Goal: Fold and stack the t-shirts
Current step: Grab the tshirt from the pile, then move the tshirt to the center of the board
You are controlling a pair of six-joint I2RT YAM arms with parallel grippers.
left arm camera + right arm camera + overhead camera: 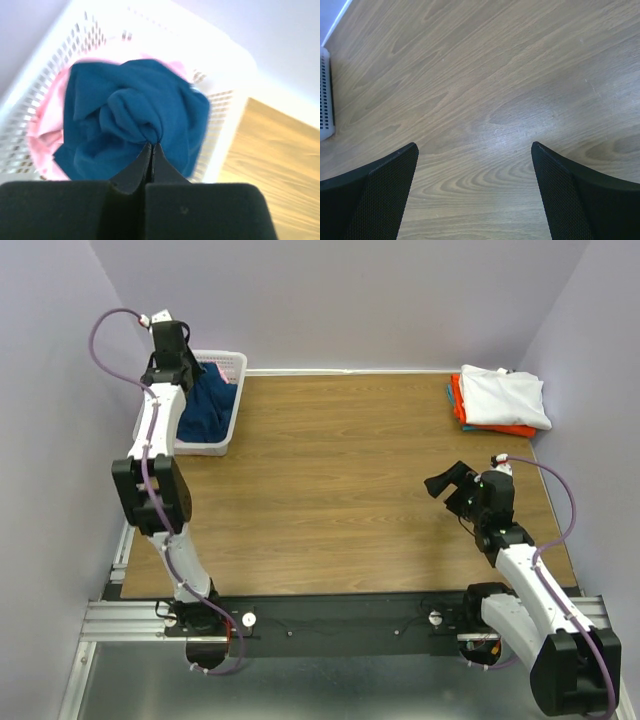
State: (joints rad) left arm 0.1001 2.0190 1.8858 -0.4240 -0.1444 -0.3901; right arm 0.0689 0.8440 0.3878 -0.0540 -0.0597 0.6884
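A navy blue t-shirt (205,405) lies bunched in the white lattice basket (230,362) at the far left. In the left wrist view it (130,115) sits on a pink t-shirt (47,122). My left gripper (151,145) is shut on a pinched fold of the navy shirt and is above the basket (190,375). A stack of folded shirts stands at the far right: white (503,395) on top, orange (458,400) and a teal edge beneath. My right gripper (445,483) is open and empty over bare table (475,152).
The basket's corner (325,95) shows at the left edge of the right wrist view. Purple walls close in the table on three sides. A metal rail (330,620) with the arm bases runs along the near edge.
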